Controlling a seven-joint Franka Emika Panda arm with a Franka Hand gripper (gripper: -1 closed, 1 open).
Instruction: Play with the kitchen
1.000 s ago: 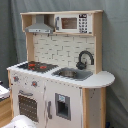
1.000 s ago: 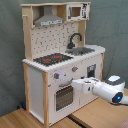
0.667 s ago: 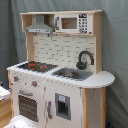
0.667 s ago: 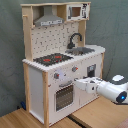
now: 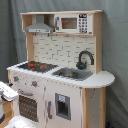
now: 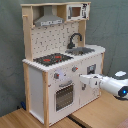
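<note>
In the second exterior view, the kitchen (image 6: pixel 60 65) stands on the floor (image 6: pixel 95 112). Its stovetop (image 6: pixel 52 59) lies left of the sink (image 6: pixel 82 50), faucet (image 6: pixel 75 39) behind. The end effector (image 6: pixel 82 80) sits before the oven door (image 6: pixel 64 96).

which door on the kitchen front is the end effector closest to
The oven door with the slatted window, under the stovetop; the end effector is at its upper corner.

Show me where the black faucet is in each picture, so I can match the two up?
First exterior view: the black faucet stands right of centre, behind the grey sink.
Second exterior view: the faucet is in the upper middle, behind the sink.
Shared landmark: the black-red stovetop beside the sink.
</note>
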